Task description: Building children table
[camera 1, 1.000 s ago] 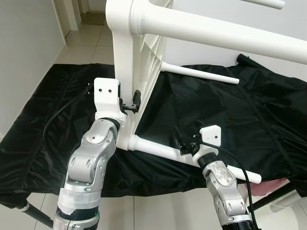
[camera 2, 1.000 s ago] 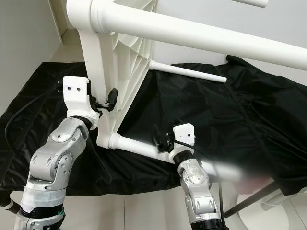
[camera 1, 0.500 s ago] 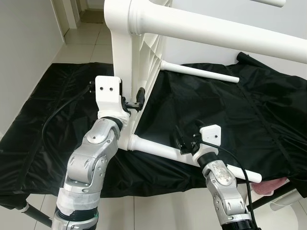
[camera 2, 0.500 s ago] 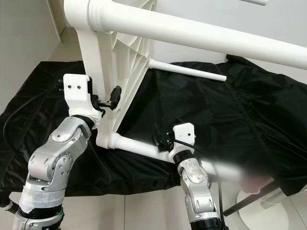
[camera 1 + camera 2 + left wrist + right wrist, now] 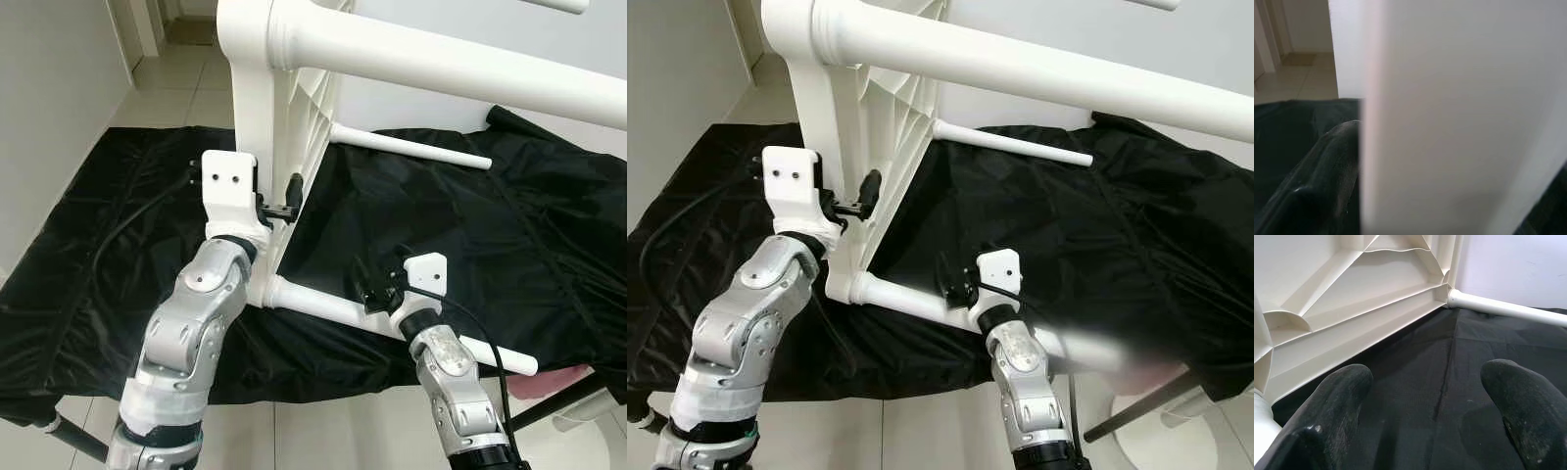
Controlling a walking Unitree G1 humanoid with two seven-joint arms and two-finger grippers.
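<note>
A white children's table lies on its side, its ribbed tabletop (image 5: pixel 294 108) standing upright on a black sheet (image 5: pixel 470 245). One thick leg (image 5: pixel 441 69) juts out across the top of the view. A thin leg (image 5: pixel 411 147) sticks out behind, and a low leg (image 5: pixel 323 304) runs just above the sheet. My left gripper (image 5: pixel 279 204) straddles the tabletop's near edge, one finger (image 5: pixel 1327 181) pressed against the white panel. My right gripper (image 5: pixel 377 289) hovers open just over the low leg, with only black sheet between its fingers (image 5: pixel 1332 421).
The black sheet covers a raised work table under the children's table. Pale tiles (image 5: pixel 186 88) run back to a doorway, and a white wall (image 5: pixel 49 98) stands on the left. A pink thing (image 5: pixel 560 382) and a white base (image 5: pixel 588 419) sit at the lower right. A dark pole (image 5: pixel 69 436) lies at the lower left.
My left gripper has risen a little and pushed further over the tabletop's edge. The right gripper has shifted slightly along the low leg.
</note>
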